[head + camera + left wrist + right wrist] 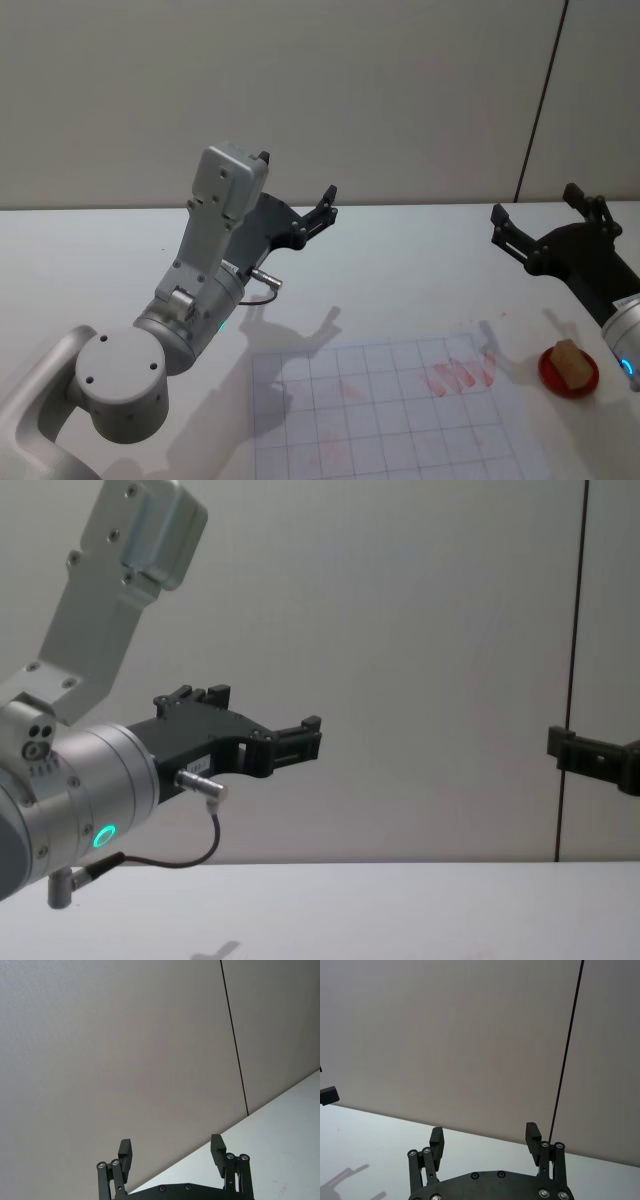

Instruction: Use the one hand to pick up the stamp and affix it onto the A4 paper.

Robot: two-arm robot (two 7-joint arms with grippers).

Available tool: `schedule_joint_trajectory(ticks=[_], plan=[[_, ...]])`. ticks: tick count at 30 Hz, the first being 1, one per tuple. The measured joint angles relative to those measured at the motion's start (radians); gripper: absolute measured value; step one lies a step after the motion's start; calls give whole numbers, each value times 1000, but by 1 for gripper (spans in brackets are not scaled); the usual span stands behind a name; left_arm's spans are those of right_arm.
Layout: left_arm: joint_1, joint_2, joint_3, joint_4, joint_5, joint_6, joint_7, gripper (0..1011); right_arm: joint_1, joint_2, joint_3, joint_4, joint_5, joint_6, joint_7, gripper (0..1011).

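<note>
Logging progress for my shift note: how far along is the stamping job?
Done, seemingly: the A4 paper already bears red marks. In hand: nothing; the stamp sits on its red pad, and the left gripper and right gripper hang open above the table. Left: whether another press is due, I cannot tell.
</note>
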Motion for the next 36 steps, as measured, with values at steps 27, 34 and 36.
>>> schedule_joint_trajectory(ticks=[27, 34, 36], plan=[[0, 0, 0, 0, 0, 0, 0, 1002, 0, 0, 0, 0, 0, 0, 0, 1001], [0, 0, 0, 0, 0, 0, 0, 1001, 0, -1, 0, -1, -1, 2, -1, 1001], [0, 0, 0, 0, 0, 0, 0, 1001, 0, -3, -1, -3, -3, 8, -5, 1001]])
